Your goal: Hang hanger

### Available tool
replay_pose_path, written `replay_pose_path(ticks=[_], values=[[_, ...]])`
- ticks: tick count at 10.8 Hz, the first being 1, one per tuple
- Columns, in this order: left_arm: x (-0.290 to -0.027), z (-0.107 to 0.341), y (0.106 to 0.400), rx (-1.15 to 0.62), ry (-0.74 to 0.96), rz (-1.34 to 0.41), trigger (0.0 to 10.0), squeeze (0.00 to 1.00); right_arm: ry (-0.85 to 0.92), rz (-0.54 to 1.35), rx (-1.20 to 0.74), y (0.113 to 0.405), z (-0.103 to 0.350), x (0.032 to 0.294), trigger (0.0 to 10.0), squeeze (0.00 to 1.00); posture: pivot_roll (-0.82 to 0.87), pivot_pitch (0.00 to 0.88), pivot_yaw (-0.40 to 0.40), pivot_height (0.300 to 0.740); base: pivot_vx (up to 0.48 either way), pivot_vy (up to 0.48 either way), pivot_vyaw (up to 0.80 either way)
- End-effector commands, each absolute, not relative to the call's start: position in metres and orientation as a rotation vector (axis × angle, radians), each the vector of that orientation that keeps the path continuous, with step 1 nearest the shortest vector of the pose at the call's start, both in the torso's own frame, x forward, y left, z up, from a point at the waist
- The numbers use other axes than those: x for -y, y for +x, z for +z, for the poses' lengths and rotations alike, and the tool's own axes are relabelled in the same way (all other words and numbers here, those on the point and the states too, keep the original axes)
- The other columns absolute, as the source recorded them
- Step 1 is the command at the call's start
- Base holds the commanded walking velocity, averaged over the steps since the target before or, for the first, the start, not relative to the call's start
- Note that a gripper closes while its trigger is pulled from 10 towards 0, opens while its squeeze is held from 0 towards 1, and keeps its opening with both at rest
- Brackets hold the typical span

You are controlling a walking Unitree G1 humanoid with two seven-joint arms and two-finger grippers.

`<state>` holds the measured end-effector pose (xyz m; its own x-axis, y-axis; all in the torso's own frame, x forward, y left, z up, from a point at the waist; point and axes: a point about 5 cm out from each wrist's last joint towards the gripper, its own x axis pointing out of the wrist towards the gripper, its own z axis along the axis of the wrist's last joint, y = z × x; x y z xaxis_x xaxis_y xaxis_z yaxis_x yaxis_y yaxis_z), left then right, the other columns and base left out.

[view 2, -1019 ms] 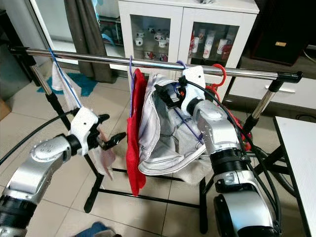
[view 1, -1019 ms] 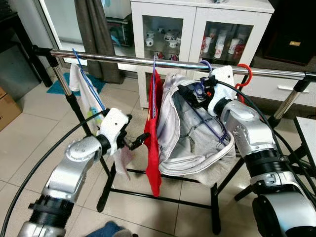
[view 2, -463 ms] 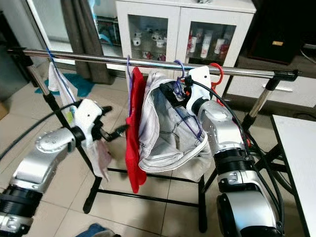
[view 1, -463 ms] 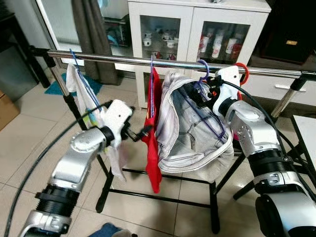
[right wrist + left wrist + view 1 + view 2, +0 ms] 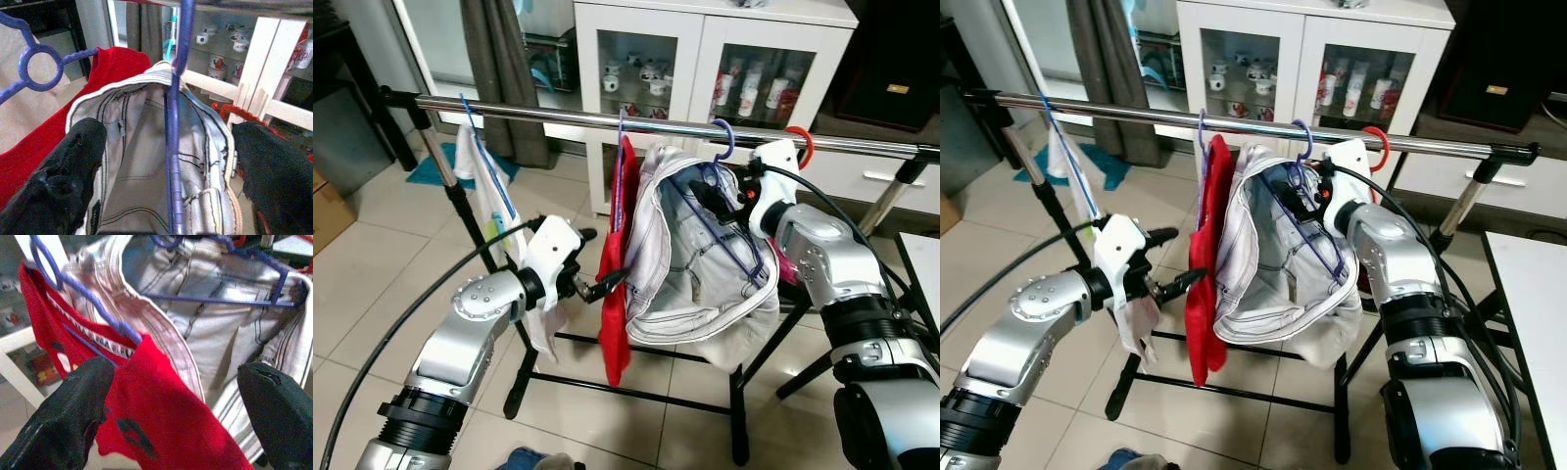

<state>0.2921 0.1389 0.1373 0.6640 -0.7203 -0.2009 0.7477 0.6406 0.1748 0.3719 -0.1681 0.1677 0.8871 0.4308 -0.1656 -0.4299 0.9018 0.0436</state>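
The purple hanger [image 5: 729, 211], hooked over the rail [image 5: 558, 115] at 12 o'clock, carried soft pale trousers [image 5: 695, 264]. The right pincer [image 5: 720, 201] was spread wide, nothing gripped; likewise the left pincer [image 5: 602, 279]. The stiff, light neck was judged the best hold.

The left gripper [image 5: 603, 284] has moved in from beside the white cloth [image 5: 481, 181] and now has its tips at the edge of the red shirt [image 5: 616, 294], jaws wide apart. The right gripper [image 5: 703, 196] had the purple hanger [image 5: 722, 220] pinched near its hook a second ago. Now its jaws are spread with the hanger between them, and the hook sits over the rail [image 5: 558, 115].
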Motion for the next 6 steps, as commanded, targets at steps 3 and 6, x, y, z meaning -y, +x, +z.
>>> replay_pose_path(ticks=[3, 6], values=[[-0.145, 0.146, 0.292, -0.090, 0.264, -0.824, 10.0, 0.00, 0.083, 0.394, -0.149, 0.373, 0.173, 0.183, 10.0, 0.00, 0.08, 0.000, 0.004, 0.740, 0.000, 0.000, 0.00], [-0.145, 0.148, 0.303, -0.082, 0.278, -0.789, 10.0, 0.00, 0.079, 0.409, -0.149, 0.372, 0.169, 0.174, 10.0, 0.00, 0.07, 0.000, 0.023, 0.740, 0.000, 0.000, 0.00]])
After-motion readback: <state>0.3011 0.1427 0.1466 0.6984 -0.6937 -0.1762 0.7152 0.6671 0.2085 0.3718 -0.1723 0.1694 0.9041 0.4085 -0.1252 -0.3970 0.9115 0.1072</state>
